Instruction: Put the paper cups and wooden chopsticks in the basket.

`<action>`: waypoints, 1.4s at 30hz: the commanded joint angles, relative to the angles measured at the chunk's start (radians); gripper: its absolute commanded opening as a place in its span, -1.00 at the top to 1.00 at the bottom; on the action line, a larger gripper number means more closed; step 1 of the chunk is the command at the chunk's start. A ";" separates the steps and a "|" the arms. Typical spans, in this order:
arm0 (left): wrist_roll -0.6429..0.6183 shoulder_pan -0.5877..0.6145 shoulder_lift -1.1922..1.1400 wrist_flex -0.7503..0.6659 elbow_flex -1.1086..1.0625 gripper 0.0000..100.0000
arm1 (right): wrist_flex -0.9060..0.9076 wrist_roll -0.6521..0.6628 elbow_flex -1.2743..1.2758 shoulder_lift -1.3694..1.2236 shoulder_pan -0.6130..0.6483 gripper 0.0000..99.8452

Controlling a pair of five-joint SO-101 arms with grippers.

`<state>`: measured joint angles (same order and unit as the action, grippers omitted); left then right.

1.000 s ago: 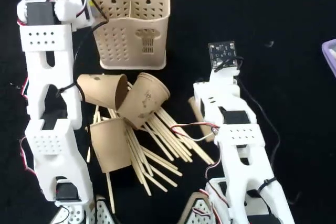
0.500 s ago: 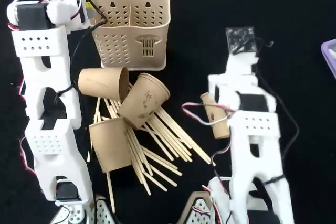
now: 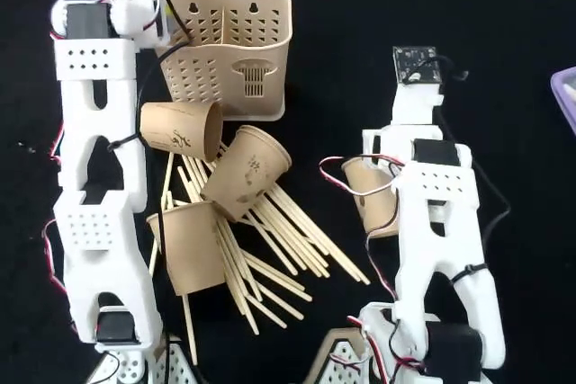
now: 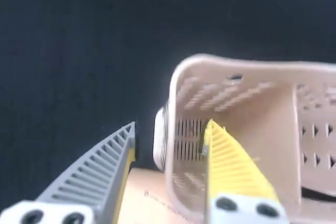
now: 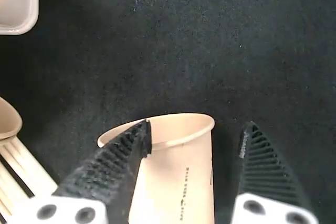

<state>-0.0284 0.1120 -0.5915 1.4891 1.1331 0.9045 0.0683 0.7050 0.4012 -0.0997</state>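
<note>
One paper cup (image 5: 178,177) lies betw the jaws of right gripper (image 5: 195,129), spread, not clamped yet, centre-right in high view. Pickup step, I reckon; next: squeeze, lift, carry to basket (image 3: 225,69) upper left. Meanwhile left gripper (image 4: 170,127) gapes astride basket wall. Other cups (image 3: 245,171) & chopsticks (image 3: 279,240) wait centre.

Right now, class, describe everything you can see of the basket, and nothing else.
The basket is beige, plastic-looking, with perforated walls, a wavy rim and a partition making two compartments, both seemingly empty. It stands upright on the black table at the far side. The left end effector, open, appears to straddle one end wall. A paper cup lies on its side just before it; contact is unclear.
</note>
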 commanded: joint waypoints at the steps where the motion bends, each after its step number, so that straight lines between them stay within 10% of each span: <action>1: 0.014 -0.012 0.009 0.103 0.038 0.80 | -0.017 -0.002 -0.070 0.002 -0.021 0.45; 42: 0.029 -0.111 0.407 0.272 -0.475 0.94 | -0.011 -0.008 -0.070 0.004 -0.023 0.45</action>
<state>0.0176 0.0077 -0.2325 1.7499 0.6529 0.9045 0.0683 0.7050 0.4012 -0.1013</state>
